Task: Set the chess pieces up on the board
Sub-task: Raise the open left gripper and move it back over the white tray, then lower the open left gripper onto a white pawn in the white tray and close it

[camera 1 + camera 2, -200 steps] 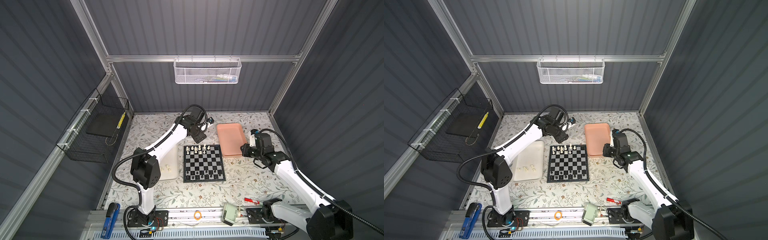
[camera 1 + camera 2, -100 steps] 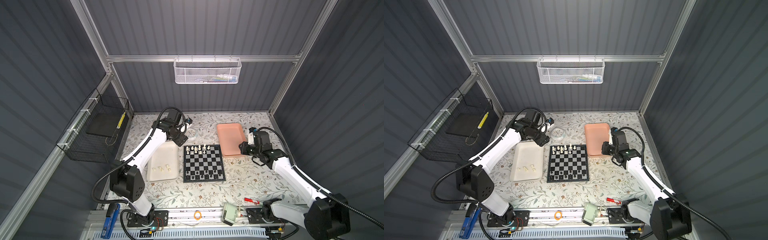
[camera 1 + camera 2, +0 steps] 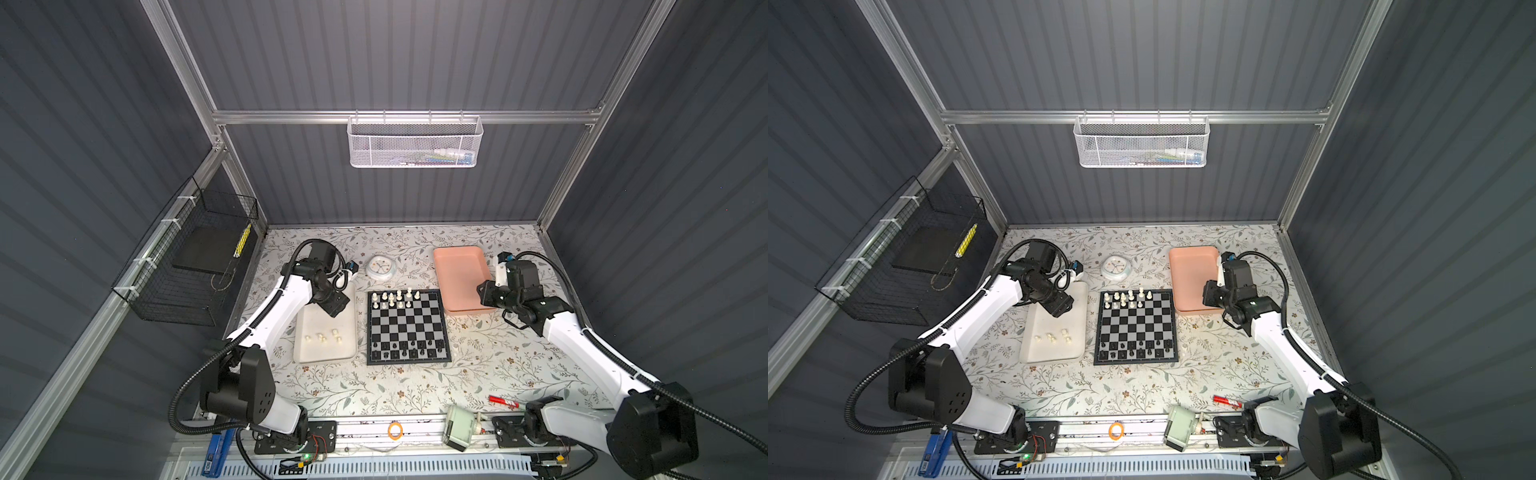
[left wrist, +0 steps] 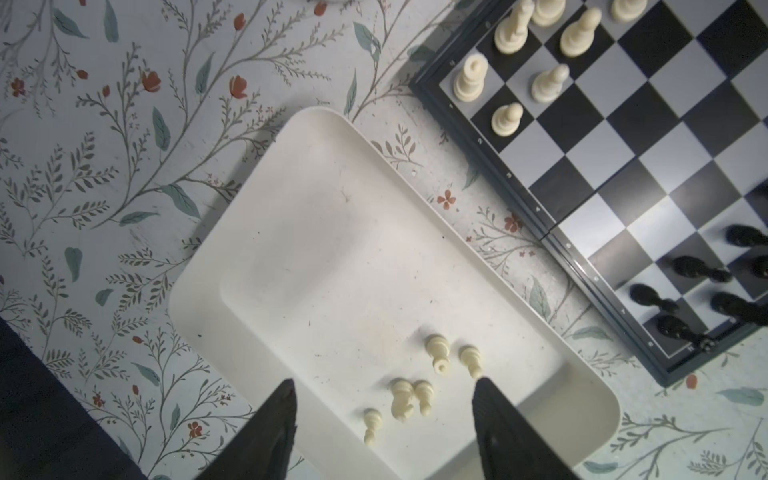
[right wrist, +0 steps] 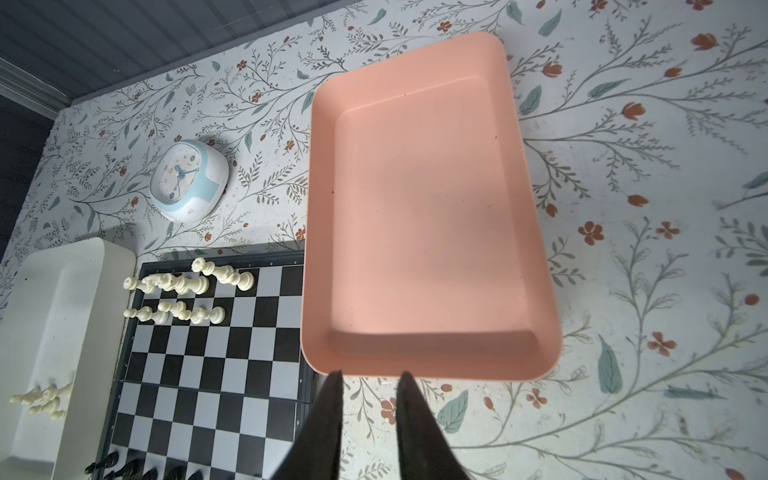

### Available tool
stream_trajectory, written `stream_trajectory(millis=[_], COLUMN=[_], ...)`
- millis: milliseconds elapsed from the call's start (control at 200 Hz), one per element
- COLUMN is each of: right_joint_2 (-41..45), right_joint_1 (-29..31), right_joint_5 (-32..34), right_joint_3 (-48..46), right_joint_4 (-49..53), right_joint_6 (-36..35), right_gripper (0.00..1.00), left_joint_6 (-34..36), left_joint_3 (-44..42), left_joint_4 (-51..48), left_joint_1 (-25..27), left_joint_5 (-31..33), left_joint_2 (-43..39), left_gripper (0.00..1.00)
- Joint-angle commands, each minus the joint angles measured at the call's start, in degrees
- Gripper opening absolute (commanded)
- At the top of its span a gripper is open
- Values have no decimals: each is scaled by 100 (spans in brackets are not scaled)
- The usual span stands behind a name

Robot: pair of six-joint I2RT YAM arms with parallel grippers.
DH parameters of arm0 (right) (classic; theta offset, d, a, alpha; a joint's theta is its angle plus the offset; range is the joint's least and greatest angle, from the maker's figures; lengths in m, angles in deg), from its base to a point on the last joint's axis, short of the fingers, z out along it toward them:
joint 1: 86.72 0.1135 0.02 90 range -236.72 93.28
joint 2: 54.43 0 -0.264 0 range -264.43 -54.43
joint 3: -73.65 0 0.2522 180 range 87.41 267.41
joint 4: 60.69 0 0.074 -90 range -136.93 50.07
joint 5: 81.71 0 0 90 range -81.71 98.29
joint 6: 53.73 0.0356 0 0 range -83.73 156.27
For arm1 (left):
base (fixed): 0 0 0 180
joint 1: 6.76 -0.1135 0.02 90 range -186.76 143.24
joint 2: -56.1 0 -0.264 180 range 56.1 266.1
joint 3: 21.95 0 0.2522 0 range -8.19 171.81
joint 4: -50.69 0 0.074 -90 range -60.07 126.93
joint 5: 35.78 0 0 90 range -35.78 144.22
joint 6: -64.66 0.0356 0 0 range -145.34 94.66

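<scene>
Nearest the front edge of the table, the black pieces point(image 3: 407, 348) are standing upright in two rows along the near edge of the board point(image 3: 408, 327), which is lying square in the middle of the table. Beside the board's left edge, the white tray point(image 3: 305, 353) is lying lengthwise, near to far, and five cream pieces point(image 4: 419, 382) are standing upright in its near half, their long axes vertical.

The left gripper point(image 4: 384, 411) is hanging above that tray with its jaws spread and nothing between them; in the left wrist view the loose pieces are standing between and just beyond the two tips.

Further back, the placed cream pieces point(image 3: 395, 298) are standing upright in a cluster at the board's far-left corner. The right gripper point(image 5: 370, 390) is hovering at the near rim of the pink tray point(image 3: 459, 276), which is lying along the board's far-right edge; its jaws are showing a narrow gap and pinching nothing.

These pieces are looking light, hard and smooth, likely to tip or skid when nudged. Pinching one across its narrow waist, at right angles to its long axis, is probably the safest hold, with a gentle squeeze.
</scene>
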Motion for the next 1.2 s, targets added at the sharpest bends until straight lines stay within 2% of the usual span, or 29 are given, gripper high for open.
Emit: stream_trajectory(millis=[0,190,866,1196], right_joint_2=[-37,-27,-35,-58], right_joint_1=[-16,-16,-17,-17], right_joint_5=[-50,-52,-103,-135], right_joint_3=[109,62,-95,-86], right_joint_4=[-137,-147,-262,-261], right_joint_6=[-86,-87,9,5], right_gripper=[26,26,26,26], left_joint_6=[304,378,354,303], left_joint_3=[-355,-692,-1076,-1189], left_joint_4=[-141,137,379,522], left_joint_1=[-90,-114,-114,-114], left_joint_5=[52,36,-227,-228], left_joint_2=[-113,5,413,534], left_gripper=[66,61,45,42])
